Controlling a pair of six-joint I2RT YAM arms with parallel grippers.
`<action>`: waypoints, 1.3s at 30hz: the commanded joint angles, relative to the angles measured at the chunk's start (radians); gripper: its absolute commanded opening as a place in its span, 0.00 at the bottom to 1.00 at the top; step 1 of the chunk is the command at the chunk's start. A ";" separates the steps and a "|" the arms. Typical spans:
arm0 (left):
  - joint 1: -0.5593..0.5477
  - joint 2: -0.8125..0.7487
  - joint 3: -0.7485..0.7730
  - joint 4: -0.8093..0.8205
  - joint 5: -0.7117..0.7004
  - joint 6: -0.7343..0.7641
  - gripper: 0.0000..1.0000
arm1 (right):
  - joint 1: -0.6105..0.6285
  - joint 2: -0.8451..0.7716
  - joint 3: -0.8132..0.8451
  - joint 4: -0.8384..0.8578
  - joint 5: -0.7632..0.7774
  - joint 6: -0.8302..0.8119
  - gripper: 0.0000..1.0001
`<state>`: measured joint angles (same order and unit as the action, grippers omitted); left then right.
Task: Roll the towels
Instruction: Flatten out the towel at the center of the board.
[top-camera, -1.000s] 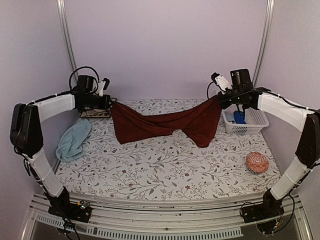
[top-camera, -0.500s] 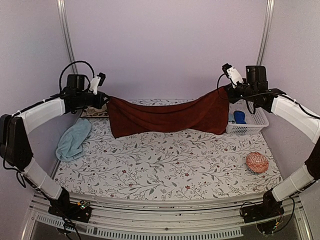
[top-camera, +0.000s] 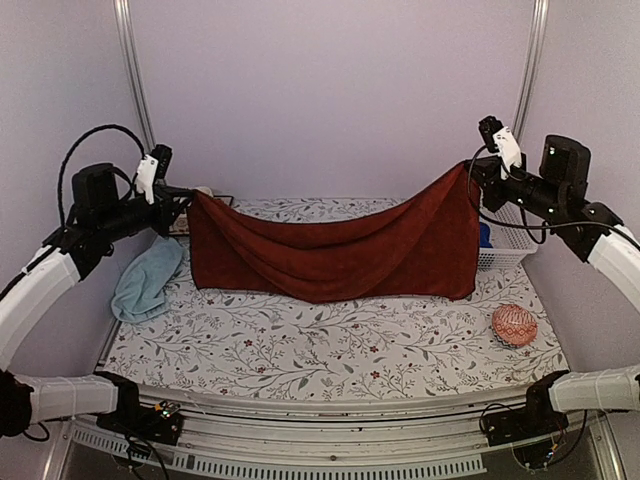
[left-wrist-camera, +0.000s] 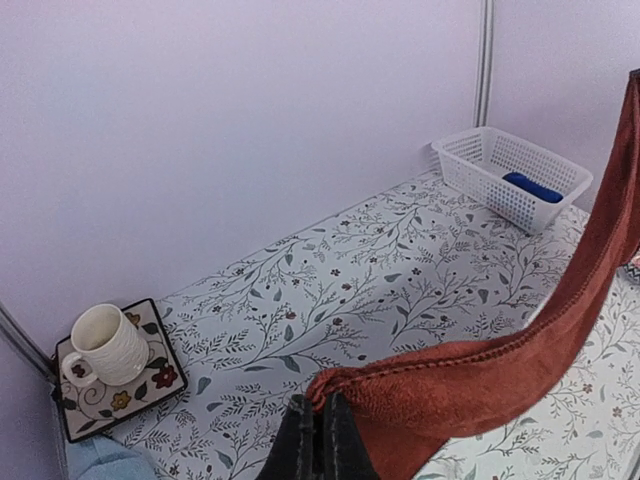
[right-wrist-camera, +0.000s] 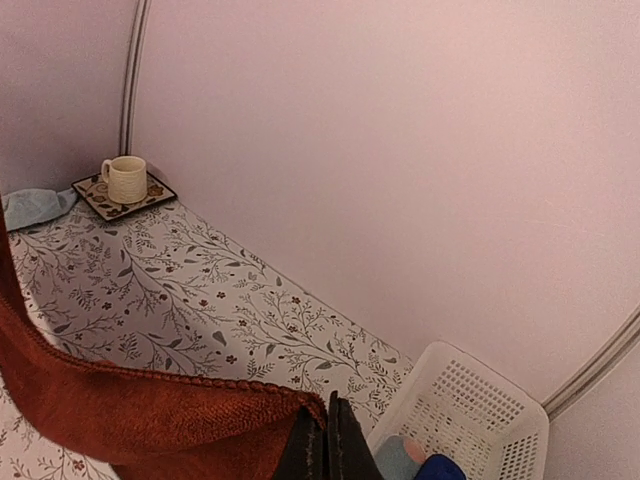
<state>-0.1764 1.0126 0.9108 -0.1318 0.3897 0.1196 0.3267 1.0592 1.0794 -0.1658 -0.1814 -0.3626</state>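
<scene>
A dark maroon towel (top-camera: 340, 250) hangs in the air across the back of the table, stretched between both arms and sagging in the middle. My left gripper (top-camera: 190, 196) is shut on its left top corner (left-wrist-camera: 340, 388). My right gripper (top-camera: 470, 170) is shut on its right top corner (right-wrist-camera: 300, 405). The towel's lower edge hangs close to the flowered tabletop (top-camera: 330, 340); whether it touches I cannot tell. A pale light blue towel (top-camera: 148, 278) lies crumpled at the table's left edge, untouched; a corner of it shows in the right wrist view (right-wrist-camera: 35, 205).
A white plastic basket (left-wrist-camera: 510, 175) with a bright blue object (left-wrist-camera: 532, 186) stands at the back right, partly behind the towel. A cream mug (left-wrist-camera: 103, 345) sits on a patterned square coaster (left-wrist-camera: 150, 375) at the back left. An orange-pink patterned ball (top-camera: 514, 325) rests front right.
Both arms have lifted and drawn apart and toward the near edge, carrying the maroon towel. It went from hanging narrower and lower to hanging spread between the grippers.
</scene>
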 joint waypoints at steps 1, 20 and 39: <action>0.003 0.173 0.082 -0.072 -0.042 0.009 0.00 | 0.000 0.223 0.087 -0.087 0.132 0.030 0.02; 0.000 0.929 0.457 -0.317 -0.290 -0.156 0.95 | 0.000 0.704 0.278 -0.225 0.338 0.089 0.02; -0.095 0.722 0.220 -0.494 -0.426 -0.254 0.93 | 0.000 0.679 0.286 -0.244 0.552 0.116 0.02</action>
<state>-0.2527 1.7649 1.1610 -0.5350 -0.0063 -0.0994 0.3271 1.7725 1.3544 -0.4061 0.2996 -0.2714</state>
